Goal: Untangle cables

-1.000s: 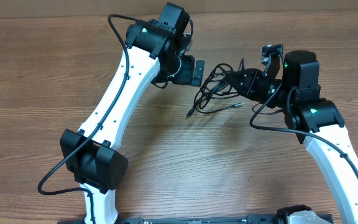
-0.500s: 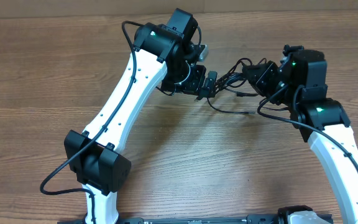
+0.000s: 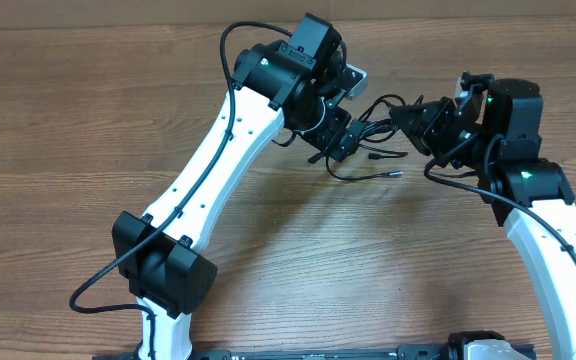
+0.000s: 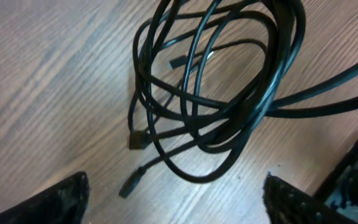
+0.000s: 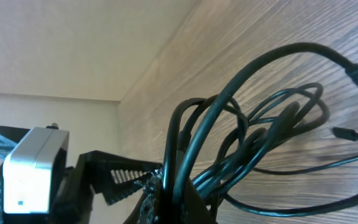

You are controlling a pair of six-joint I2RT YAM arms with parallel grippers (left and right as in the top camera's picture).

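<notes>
The right gripper (image 5: 176,202) pinches the cables (image 5: 188,155), which bunch out in front of it. The left gripper (image 4: 179,199) hangs wide open right over them.

Left wrist view: cables (image 4: 143,93) partly beyond top edge

Left end effector (image 4: 179,202) gapes wide; right end effector (image 5: 174,196) clamped.

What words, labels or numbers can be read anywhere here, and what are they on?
None can be read in any view.
The cables, table and white arms show no lettering.
A silver block in the right wrist view has a small blue mark, too blurred to read.
</notes>
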